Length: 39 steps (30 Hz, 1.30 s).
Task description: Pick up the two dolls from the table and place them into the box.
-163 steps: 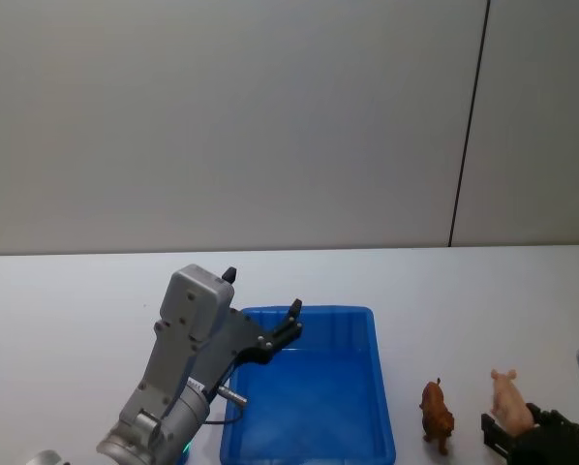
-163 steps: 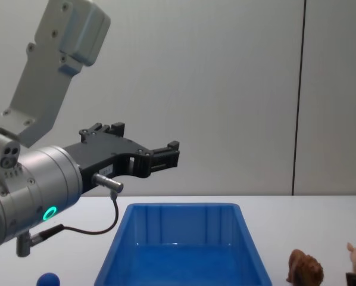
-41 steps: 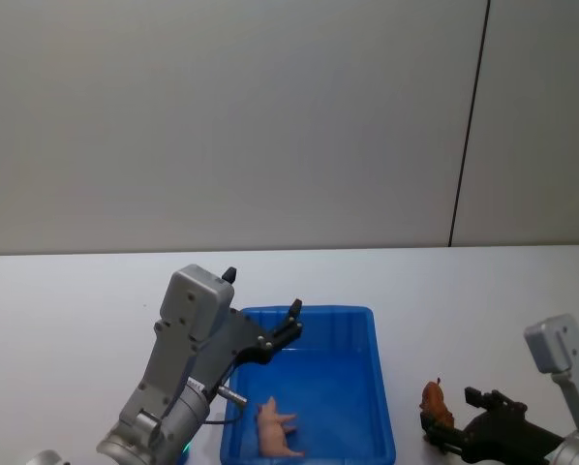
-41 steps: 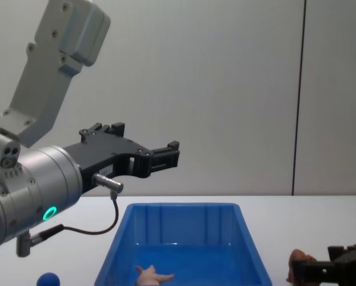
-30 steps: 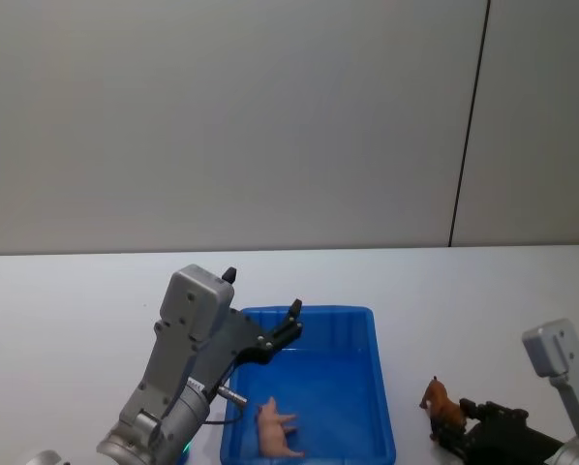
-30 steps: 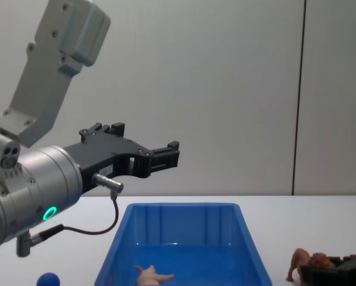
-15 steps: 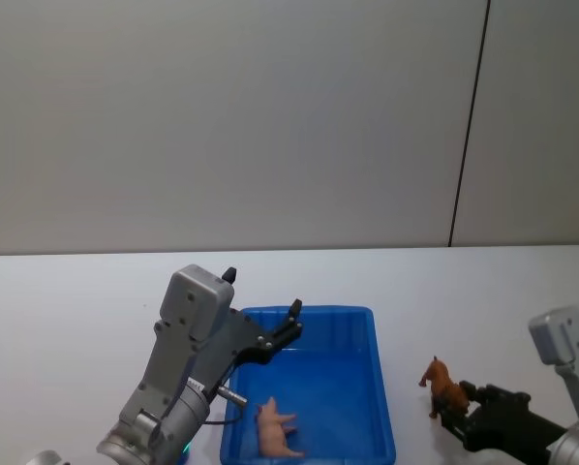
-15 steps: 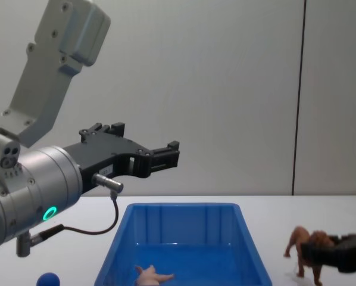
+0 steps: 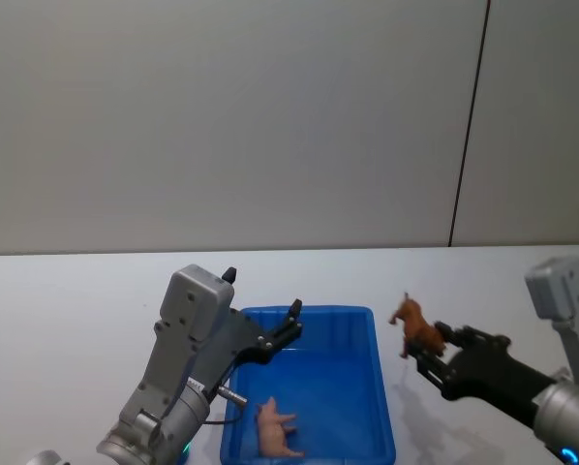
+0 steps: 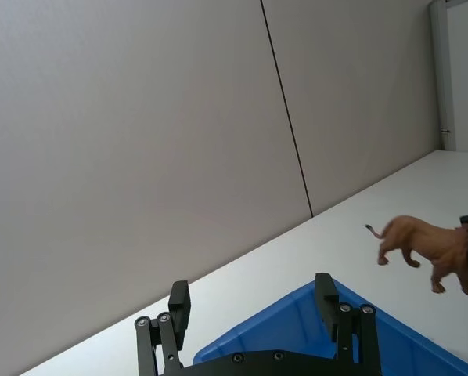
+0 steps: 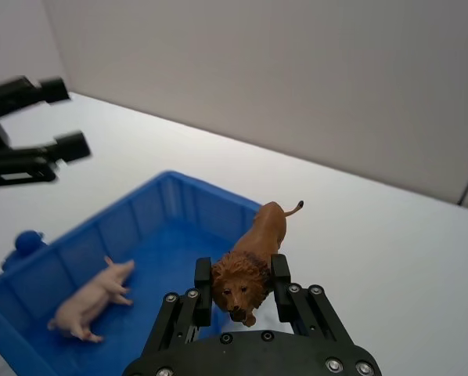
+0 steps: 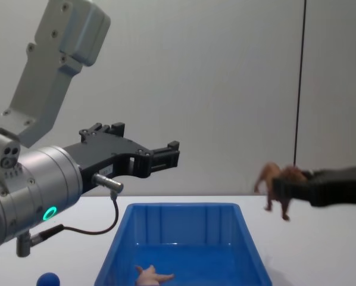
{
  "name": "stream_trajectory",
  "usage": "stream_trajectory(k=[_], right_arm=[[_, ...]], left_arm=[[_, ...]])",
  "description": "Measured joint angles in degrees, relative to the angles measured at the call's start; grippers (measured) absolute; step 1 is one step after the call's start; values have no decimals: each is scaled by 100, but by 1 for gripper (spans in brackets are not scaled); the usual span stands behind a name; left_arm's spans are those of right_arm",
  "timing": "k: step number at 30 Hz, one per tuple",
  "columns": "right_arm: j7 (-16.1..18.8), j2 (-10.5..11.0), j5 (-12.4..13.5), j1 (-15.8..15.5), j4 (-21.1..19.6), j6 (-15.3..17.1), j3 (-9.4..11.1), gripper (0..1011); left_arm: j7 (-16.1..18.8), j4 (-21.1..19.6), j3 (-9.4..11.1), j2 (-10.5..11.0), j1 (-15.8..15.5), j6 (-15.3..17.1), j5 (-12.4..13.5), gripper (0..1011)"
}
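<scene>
You have two toy animal figures: one shaggy reddish-brown toy lion (image 9: 420, 334) and one pale pink toy pig (image 9: 278, 429). Of the two, one lies in the bin and one is held up in the air to its right. There is one large bright blue plastic bin (image 9: 383, 387) with ribbed walls. One small blue ball-topped object (image 12: 48, 279) sits near the bin's left side. You have two black pincers, one left pincer (image 10: 252, 291) and one right pincer (image 11: 242, 268). There is one plain white bench (image 9: 76, 310).
</scene>
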Motion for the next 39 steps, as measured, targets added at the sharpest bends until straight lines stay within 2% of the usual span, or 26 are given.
stream_trajectory(k=[7, 13, 15, 19, 21, 28, 31, 39], right_arm=[[353, -179, -47, 279, -27, 58, -106, 429], [654, -389, -140, 529, 114, 273, -259, 448], [735, -472, -177, 612, 199, 334, -326, 538], [848, -569, -228, 713, 307, 417, -407, 638], [894, -613, -246, 764, 363, 449, -443, 720], [965, -626, -245, 817, 421, 473, -463, 902], [985, -567, -186, 813, 420, 458, -426, 992], [994, -347, 19, 691, 314, 353, -278, 1001]], left_arm=[[0, 0, 0, 0, 0, 0, 0, 1001], [0, 0, 0, 0, 0, 0, 0, 1001], [0, 0, 0, 0, 0, 0, 0, 1001], [0, 0, 0, 0, 0, 0, 0, 1001], [0, 0, 0, 0, 0, 0, 0, 1001], [0, 0, 0, 0, 0, 0, 0, 1001], [0, 0, 0, 0, 0, 0, 0, 1001], [0, 0, 0, 0, 0, 0, 0, 1001]])
